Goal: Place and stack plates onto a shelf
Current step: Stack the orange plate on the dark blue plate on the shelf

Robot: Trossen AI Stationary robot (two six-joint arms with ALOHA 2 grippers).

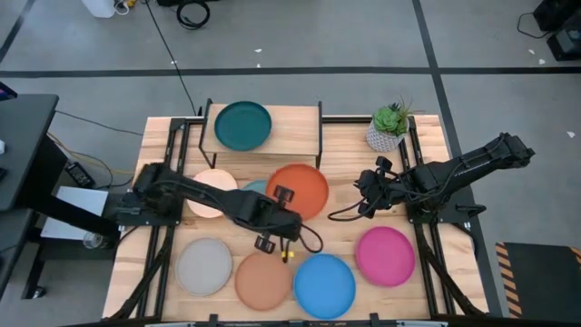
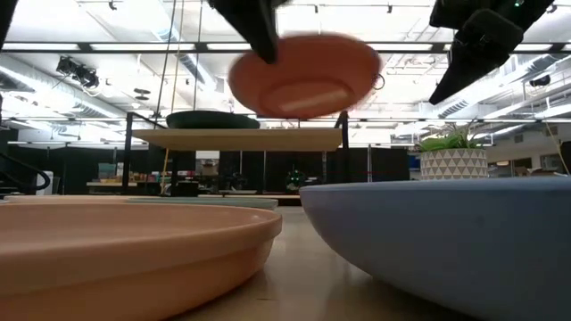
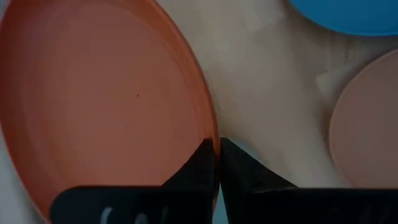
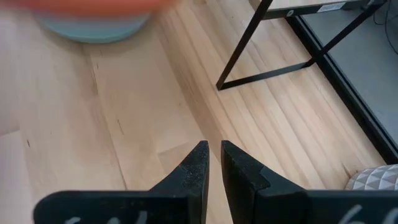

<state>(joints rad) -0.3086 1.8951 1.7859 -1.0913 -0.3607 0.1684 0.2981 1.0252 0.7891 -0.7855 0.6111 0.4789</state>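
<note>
Flanking light blue plate (image 1: 255,187), potted plant (image 1: 389,126)

One plate (image 1: 242,124) is set on the shelf (image 1: 295,123) at the table's (image 1: 345,159) far edge, with a potted plant (image 1: 389,127) to its right. Four plates (image 1: 295,272) are laid in a row along the near edge. Between, a plate (image 1: 300,189) is held up, seemingly clear of the table, above another plate (image 1: 255,186), with a further plate (image 1: 211,193) beside it to the left.

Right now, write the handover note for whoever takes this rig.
Left gripper: shut on the round matte orange plate, lifted off the table.
Right gripper: shut, empty, waiting by the potted plant.
Done: round dark teal plate sits on the small wooden shelf.
Left: orange plate, then cream, light blue, grey, terracotta, bright blue, magenta.
</note>
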